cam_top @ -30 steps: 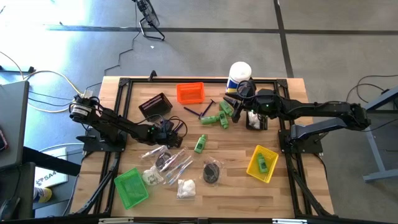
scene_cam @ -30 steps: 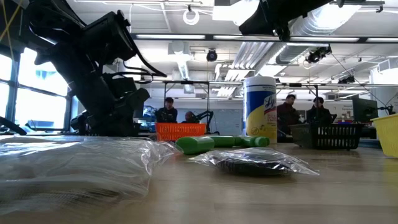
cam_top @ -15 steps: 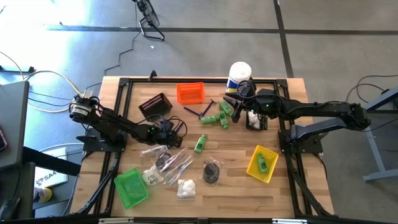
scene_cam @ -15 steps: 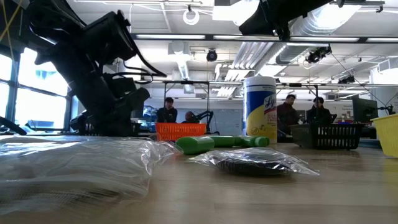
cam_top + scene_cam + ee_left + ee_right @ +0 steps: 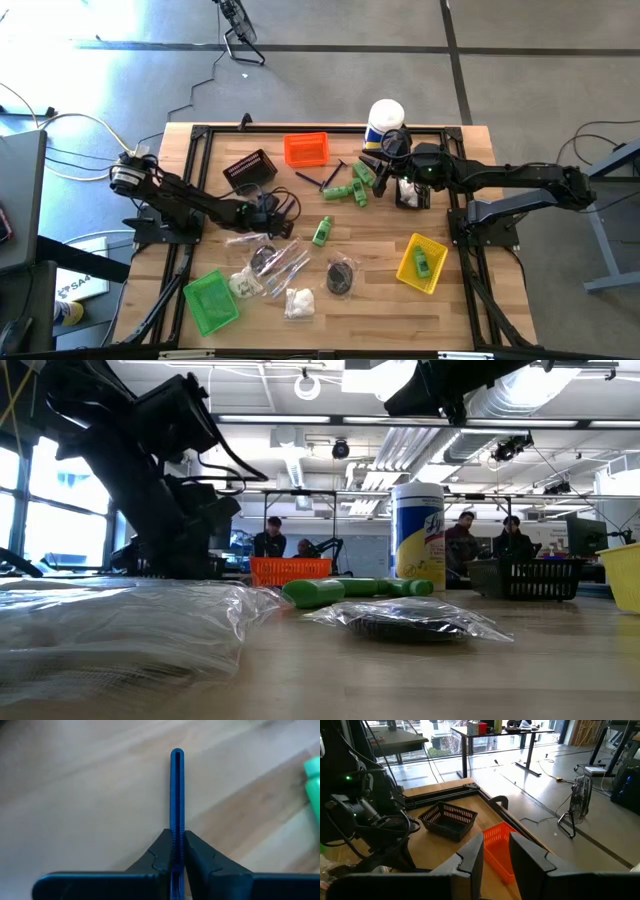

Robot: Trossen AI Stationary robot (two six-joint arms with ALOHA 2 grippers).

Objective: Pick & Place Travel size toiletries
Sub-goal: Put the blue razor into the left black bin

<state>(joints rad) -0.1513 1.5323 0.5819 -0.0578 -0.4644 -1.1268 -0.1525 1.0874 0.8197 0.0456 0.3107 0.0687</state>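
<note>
Meanwhile, the left gripper (image 5: 177,851) hangs just over the table near the black bin (image 5: 249,169), fingers pinched on a thin stick (image 5: 177,790). Right gripper (image 5: 495,851), fingers slightly parted, waits beside the canister (image 5: 385,120). Carry step, seemingly; next comes lowering the stick into a bin.
</note>
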